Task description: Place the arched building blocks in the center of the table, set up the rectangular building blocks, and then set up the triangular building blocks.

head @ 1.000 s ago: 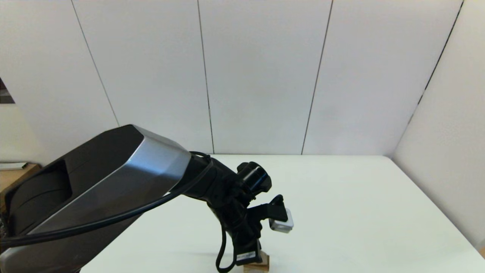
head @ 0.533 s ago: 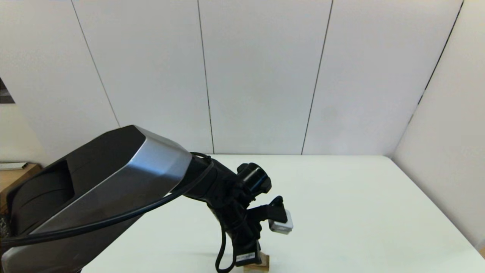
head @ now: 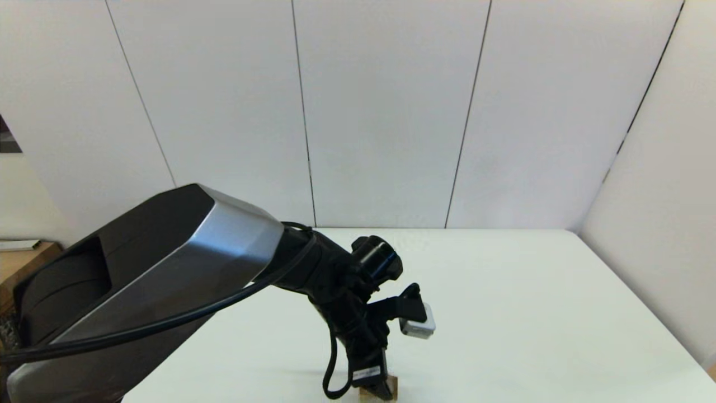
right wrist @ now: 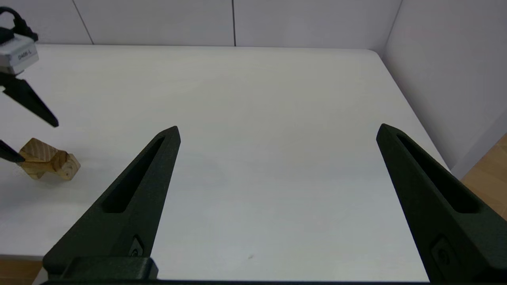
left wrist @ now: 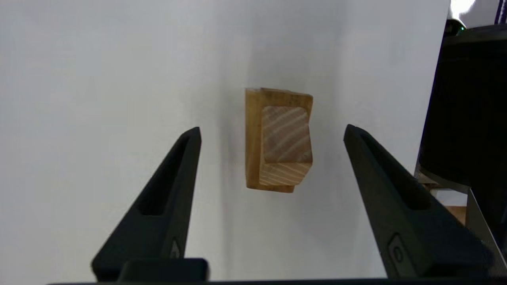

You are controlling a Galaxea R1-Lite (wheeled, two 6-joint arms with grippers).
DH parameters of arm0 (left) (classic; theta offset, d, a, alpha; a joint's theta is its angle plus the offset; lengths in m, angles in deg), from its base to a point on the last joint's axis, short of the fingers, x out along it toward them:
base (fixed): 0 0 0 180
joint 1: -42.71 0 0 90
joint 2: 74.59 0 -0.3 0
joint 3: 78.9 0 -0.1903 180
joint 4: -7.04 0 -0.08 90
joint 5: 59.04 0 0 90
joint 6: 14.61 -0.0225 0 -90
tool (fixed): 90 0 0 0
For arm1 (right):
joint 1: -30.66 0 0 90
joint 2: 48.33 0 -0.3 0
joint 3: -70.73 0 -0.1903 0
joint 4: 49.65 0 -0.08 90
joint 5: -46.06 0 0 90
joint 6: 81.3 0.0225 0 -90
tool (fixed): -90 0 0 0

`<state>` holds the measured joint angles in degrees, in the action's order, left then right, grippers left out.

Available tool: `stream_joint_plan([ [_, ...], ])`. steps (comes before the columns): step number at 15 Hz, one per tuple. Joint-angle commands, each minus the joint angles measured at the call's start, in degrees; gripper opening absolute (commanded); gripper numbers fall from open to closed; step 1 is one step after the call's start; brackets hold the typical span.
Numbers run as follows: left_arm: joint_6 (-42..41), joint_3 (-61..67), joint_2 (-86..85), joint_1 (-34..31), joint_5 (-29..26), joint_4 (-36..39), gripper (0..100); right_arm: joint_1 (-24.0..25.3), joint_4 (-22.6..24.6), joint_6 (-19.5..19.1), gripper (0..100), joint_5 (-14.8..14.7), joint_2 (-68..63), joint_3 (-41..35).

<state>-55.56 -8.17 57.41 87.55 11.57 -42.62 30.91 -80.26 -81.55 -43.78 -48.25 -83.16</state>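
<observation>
Since a second ago the left gripper (left wrist: pixel 272 132) has opened without sinking toward the table (head: pixel 531 313), so a release looks to be under way. Its fingers (left wrist: pixel 170 198) stand wide apart and hold nothing, with the wooden block (left wrist: pixel 278 140), seemingly the arched one, lying untouched between and just beyond their tips. Off to the side the right gripper (right wrist: pixel 277 130) hangs spread and empty.
</observation>
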Motion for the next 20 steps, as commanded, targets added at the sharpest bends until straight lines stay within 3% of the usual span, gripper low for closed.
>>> stream_joint_plan([
  [1,-0.01,-3.39,-6.05,-3.18,-1.26,-0.42,100,0.02,-0.05,-0.02,100,0.02,-0.07,-0.02],
  [4,2.36,-3.04,-19.68,-9.15,-2.49,-1.57,100,0.02,-0.05,-0.02,100,0.02,-0.07,-0.02],
  [9,13.35,2.15,-51.67,-16.1,-1.0,-8.86,100,0.02,-0.05,-0.02,100,0.02,-0.07,-0.02],
  [14,24.86,15.42,-84.36,-16.98,13.15,-8.95,100,0.02,-0.05,-0.02,100,0.02,-0.07,-0.02],
  [17,28.82,22.01,-96.49,-28.75,14.82,-8.33,100,0.02,-0.05,-0.02,100,0.02,-0.07,-0.02],
  [20,33.13,27.11,-104.4,-36.05,14.56,-8.42,100,0.02,-0.05,-0.02,100,0.02,-0.07,-0.02],
])
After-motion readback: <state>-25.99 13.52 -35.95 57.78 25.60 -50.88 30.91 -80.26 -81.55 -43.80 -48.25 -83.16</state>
